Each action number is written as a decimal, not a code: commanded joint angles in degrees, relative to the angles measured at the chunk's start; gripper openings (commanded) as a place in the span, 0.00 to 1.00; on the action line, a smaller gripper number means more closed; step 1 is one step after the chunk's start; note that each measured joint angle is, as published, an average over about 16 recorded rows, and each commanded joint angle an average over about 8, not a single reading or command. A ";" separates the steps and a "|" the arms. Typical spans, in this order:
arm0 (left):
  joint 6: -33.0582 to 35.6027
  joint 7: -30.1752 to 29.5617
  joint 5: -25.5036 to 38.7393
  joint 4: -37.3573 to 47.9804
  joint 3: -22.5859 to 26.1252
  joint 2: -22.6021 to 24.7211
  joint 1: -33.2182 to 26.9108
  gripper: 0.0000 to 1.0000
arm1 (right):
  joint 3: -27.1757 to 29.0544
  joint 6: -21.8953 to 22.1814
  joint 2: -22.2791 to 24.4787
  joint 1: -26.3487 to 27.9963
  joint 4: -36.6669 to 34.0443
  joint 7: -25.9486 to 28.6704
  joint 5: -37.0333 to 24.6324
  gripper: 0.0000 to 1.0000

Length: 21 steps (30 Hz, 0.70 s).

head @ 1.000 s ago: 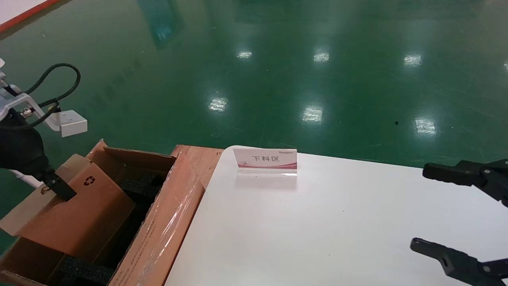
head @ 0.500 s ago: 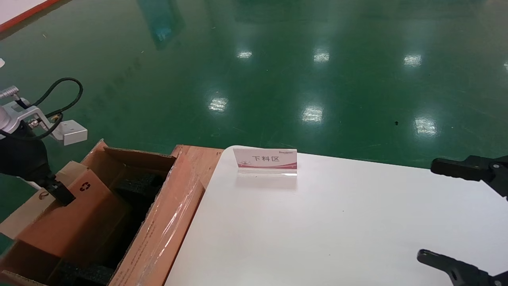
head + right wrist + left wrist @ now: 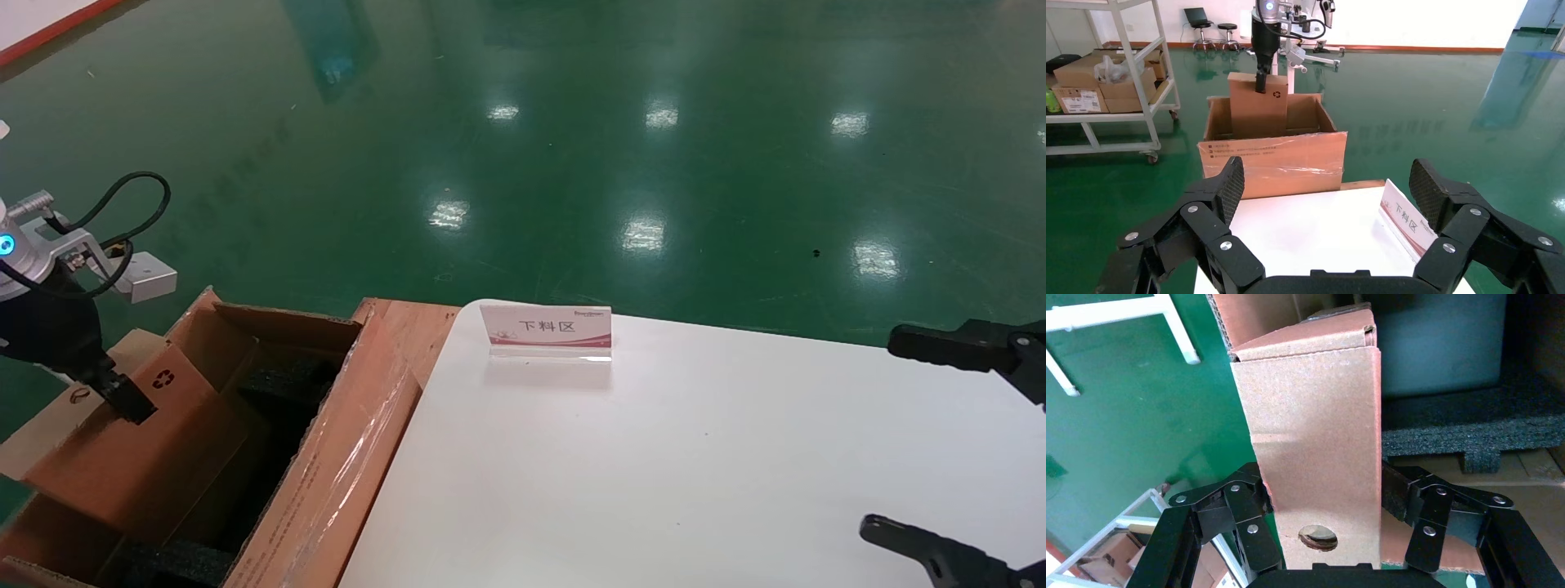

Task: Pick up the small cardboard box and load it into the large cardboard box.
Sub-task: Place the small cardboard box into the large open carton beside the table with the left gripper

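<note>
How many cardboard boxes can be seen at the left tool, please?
2: the small cardboard box, clamped in the left tool, standing partly inside the large cardboard box beside the table. Others may be hidden.

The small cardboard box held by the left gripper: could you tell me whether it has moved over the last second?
Yes. The small cardboard box has sunk and shifted left against the large cardboard box, with the left gripper.

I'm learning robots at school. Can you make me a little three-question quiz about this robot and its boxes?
1. True or false: the left claw is shut on the thin flat orange-brown small cardboard box.
2. The small box hangs partly inside: A) the big brown large cardboard box B) a blue bucket.
3. Fill in: the right claw is ____ over the white table.

Key: 1 true; 2 A; 3 open.
</note>
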 commanded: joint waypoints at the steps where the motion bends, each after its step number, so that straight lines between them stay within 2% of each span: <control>1: -0.48 -0.23 0.10 0.42 0.07 0.10 0.68 0.00 | -0.01 0.00 0.00 0.00 0.00 0.00 0.00 1.00; 21: -3.68 0.22 -0.42 7.25 -0.74 2.94 6.00 0.00 | -0.07 0.03 0.03 0.02 0.00 -0.04 0.05 1.00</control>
